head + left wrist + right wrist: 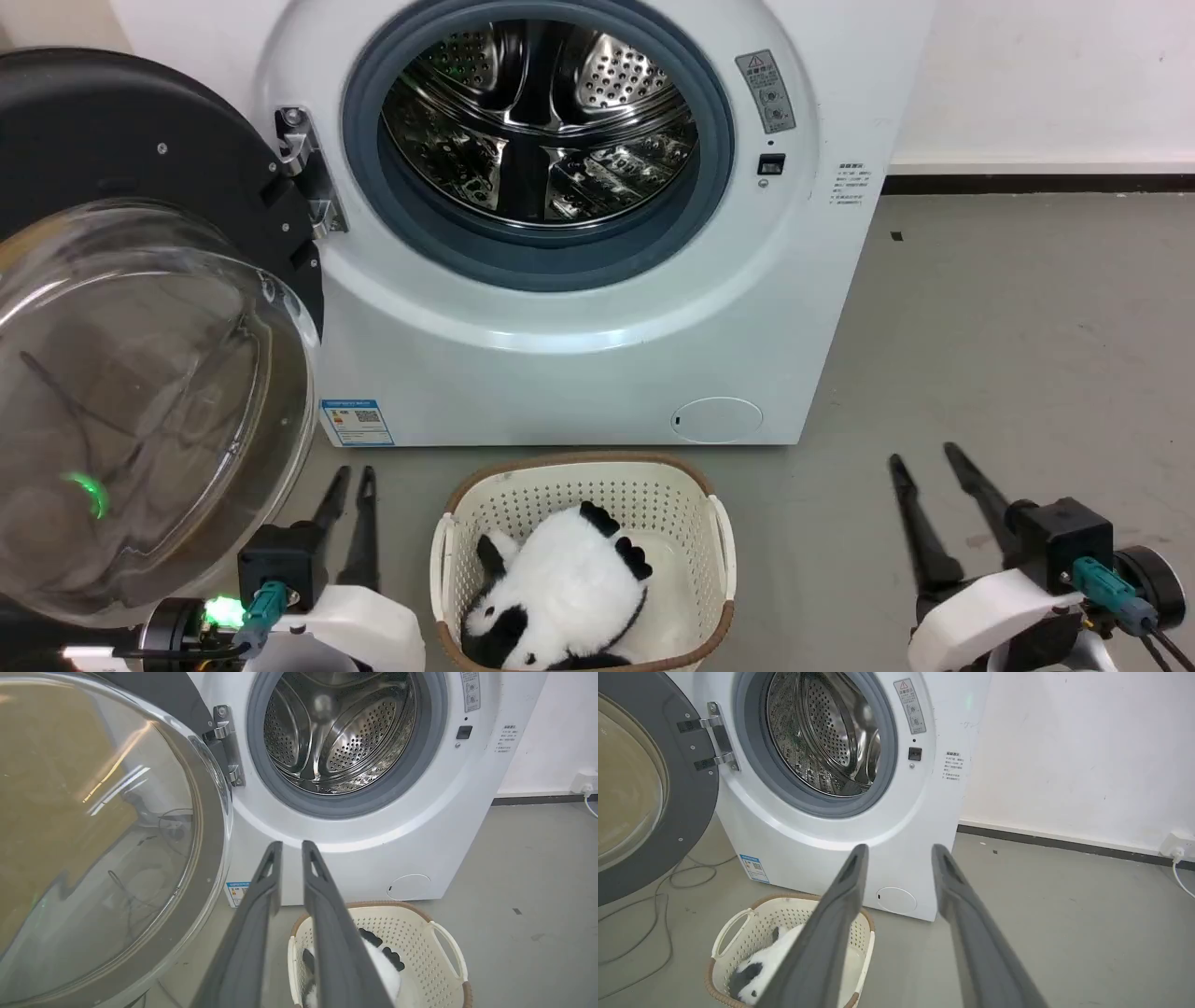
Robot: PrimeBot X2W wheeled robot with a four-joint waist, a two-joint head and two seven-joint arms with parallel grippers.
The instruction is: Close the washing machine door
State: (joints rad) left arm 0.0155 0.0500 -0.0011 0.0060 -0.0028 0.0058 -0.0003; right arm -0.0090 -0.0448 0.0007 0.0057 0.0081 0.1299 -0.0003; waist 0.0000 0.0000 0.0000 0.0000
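The white washing machine (579, 364) (420, 826) (794, 854) stands ahead with its steel drum (537, 121) exposed. The washing machine door (131, 140) (205, 868) (691, 812) is swung wide open on its left-side hinge (303, 168), and its clear glass bowl (140, 401) bulges toward me. My left gripper (355, 474) (290, 845) sits low beside the bowl's lower right edge, fingers nearly together with nothing between them. My right gripper (922, 455) (899, 848) is open at the lower right, far from the door, and holds nothing.
A cream laundry basket (583, 464) (448, 947) (733, 924) holding a panda plush (560, 588) stands on the floor between the arms, in front of the machine. Cables (677, 879) lie on the floor under the door. Grey floor (1008, 355) spreads to the right.
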